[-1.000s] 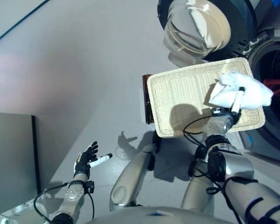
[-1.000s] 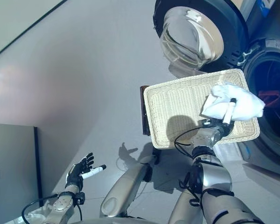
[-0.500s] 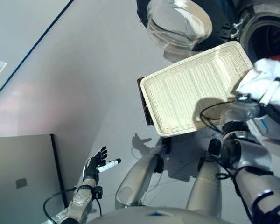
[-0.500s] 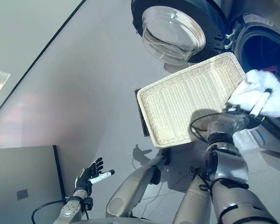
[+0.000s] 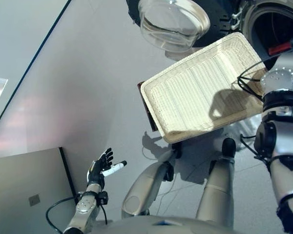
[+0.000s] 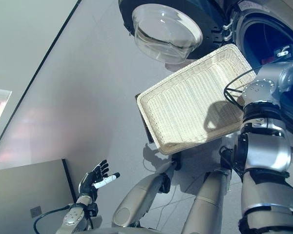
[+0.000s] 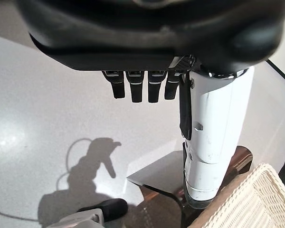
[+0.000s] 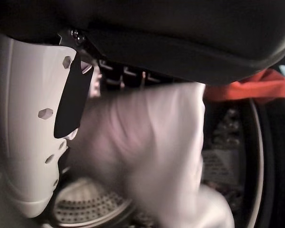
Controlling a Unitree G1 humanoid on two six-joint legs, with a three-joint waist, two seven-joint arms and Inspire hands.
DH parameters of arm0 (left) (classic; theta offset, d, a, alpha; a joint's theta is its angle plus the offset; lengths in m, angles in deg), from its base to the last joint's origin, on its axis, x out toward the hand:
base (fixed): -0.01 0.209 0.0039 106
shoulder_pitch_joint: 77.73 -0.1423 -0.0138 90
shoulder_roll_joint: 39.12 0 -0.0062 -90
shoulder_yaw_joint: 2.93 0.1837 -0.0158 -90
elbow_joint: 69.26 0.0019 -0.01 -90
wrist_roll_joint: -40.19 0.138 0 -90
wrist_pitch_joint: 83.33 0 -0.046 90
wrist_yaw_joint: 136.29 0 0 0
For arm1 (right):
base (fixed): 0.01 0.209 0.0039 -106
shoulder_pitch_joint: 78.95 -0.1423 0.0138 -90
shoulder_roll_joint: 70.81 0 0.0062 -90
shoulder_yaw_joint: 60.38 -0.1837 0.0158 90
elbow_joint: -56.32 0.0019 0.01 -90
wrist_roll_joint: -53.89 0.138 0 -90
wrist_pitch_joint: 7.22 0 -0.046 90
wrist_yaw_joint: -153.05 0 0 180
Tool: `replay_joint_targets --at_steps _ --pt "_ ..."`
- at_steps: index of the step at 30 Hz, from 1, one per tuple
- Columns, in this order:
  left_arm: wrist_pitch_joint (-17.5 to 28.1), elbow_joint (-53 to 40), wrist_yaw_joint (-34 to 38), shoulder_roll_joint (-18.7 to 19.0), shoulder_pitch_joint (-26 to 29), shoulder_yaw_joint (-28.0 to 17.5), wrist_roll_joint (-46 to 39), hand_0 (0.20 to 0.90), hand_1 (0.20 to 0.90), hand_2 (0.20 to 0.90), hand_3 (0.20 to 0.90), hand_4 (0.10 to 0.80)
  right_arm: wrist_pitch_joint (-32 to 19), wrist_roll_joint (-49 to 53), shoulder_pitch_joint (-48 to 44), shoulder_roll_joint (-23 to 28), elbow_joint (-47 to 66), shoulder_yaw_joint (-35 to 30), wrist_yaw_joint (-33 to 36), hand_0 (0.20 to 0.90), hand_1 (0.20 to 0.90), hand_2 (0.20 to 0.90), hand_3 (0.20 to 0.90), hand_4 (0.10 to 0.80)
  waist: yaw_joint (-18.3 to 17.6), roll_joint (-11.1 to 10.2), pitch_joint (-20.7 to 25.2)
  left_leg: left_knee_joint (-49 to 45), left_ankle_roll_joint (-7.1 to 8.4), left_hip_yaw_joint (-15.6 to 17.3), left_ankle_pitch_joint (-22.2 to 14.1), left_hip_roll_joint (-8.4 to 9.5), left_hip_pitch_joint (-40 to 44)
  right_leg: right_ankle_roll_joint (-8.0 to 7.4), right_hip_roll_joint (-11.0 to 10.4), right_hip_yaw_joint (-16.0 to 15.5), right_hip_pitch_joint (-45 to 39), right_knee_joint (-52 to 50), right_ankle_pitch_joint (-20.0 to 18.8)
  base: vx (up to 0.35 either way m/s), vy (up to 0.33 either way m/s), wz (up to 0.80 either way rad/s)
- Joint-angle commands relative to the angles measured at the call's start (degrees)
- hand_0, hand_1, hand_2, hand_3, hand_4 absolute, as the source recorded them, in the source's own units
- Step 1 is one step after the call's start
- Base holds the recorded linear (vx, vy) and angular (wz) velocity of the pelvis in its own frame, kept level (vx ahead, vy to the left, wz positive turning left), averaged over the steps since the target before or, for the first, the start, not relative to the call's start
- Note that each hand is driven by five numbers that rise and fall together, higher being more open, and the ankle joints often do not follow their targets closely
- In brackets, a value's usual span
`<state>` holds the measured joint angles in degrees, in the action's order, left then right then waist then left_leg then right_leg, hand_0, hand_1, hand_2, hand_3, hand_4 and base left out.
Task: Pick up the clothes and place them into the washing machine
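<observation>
right hand (image 8: 33, 142) is releasing a white crumpled cloth (image 8: 156, 152) in the washer's dark round drum opening (image 6: 263, 44). left hand (image 5: 100, 168) hangs spread wide over the floor.

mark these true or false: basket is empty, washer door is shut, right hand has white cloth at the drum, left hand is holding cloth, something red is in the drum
1. The basket is empty. True.
2. The washer door is shut. False: it stands open, beside the drum opening.
3. The right hand has white cloth at the drum. True: the right wrist view shows the cloth hanging past the hand in front of the drum.
4. The left hand is holding cloth. False: it is open and empty, over the floor.
5. Something red is in the drum. True.
</observation>
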<state>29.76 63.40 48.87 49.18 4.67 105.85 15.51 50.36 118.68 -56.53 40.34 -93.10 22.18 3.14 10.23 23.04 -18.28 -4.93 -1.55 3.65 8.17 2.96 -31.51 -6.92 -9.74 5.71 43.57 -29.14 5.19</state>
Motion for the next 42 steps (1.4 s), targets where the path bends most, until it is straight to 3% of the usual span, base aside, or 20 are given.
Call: replay_joint_targets --at_steps 1,10,18,30,38,39,42 --pt "2.6 2.7 1.5 2.3 -0.1 -3.0 -3.2 0.900 0.900 0.900 0.900 0.800 -3.8 -6.6 -4.2 4.0 6.3 4.3 -4.5 0.900 0.900 0.900 0.900 0.800 -0.6 -1.0 3.8 -6.0 3.59 -0.6 -7.0 0.76 -1.6 2.26 1.5 -2.3 -6.2 11.4 -4.6 -0.001 0.041 -0.03" --pt "2.2 4.5 0.6 1.6 -0.6 -2.3 -2.3 0.900 0.900 0.900 0.900 0.800 0.6 -6.6 1.0 -1.9 -1.8 1.7 -6.9 0.900 0.900 0.900 0.900 0.800 -0.6 -0.3 4.3 -6.1 3.59 -0.5 -7.1 0.61 -0.7 2.49 1.4 -2.4 -7.8 12.1 -4.6 -0.006 0.006 -0.01" --pt "0.1 6.8 0.4 3.3 -0.1 -2.3 1.5 0.900 0.900 0.900 0.900 0.800 12.4 -15.1 1.2 -1.8 -17.6 8.0 -7.8 0.900 0.900 0.900 0.900 0.800 -0.7 -1.9 4.4 -6.5 3.72 -0.4 -6.9 0.14 -0.3 2.93 1.6 -3.0 -8.7 12.2 -5.0 -0.007 -0.001 -0.02" --pt "-0.6 8.7 -0.5 2.8 0.0 -4.9 1.2 0.900 0.900 0.900 0.900 0.800 15.7 -20.5 10.2 -10.0 -19.0 9.8 -10.8 0.900 0.900 0.900 0.900 0.800 -0.4 -4.8 5.0 -7.0 3.91 -1.4 -6.6 -0.58 1.4 3.33 2.3 -4.0 -12.2 13.2 -5.0 0.001 -0.013 0.02" --pt "-2.0 16.9 -1.5 0.6 1.8 -8.3 3.4 0.900 0.900 0.900 0.900 0.800 15.1 -21.5 26.6 -15.8 -12.7 8.5 -14.9 0.900 0.900 0.900 0.900 0.800 -1.5 -11.6 8.4 -3.8 4.62 -3.2 -6.1 -1.75 9.9 2.67 2.5 -6.9 -23.6 18.8 -5.4 0.083 -0.076 0.05" --pt "-2.0 16.9 -1.5 0.6 1.8 -8.4 3.4 0.900 0.900 0.900 0.900 0.800 15.1 -21.5 26.7 -15.8 -12.6 8.5 -14.9 0.900 0.900 0.900 0.900 0.800 -1.5 -11.6 8.4 -3.6 4.63 -3.2 -5.8 -1.76 9.9 2.68 2.5 -7.0 -23.5 19.1 -5.7 0.103 -0.097 0.13" --pt "-2.3 21.5 -1.4 0.2 2.6 -11.4 6.3 0.900 0.900 0.900 0.900 0.800 15.7 -25.7 38.2 -16.9 -9.6 8.2 -16.7 0.900 0.900 0.900 0.900 0.800 -2.1 -16.1 11.8 -0.7 4.84 -4.1 -5.7 -2.48 16.3 2.04 2.6 -9.0 -30.6 23.2 -6.0 0.150 -0.130 0.22"
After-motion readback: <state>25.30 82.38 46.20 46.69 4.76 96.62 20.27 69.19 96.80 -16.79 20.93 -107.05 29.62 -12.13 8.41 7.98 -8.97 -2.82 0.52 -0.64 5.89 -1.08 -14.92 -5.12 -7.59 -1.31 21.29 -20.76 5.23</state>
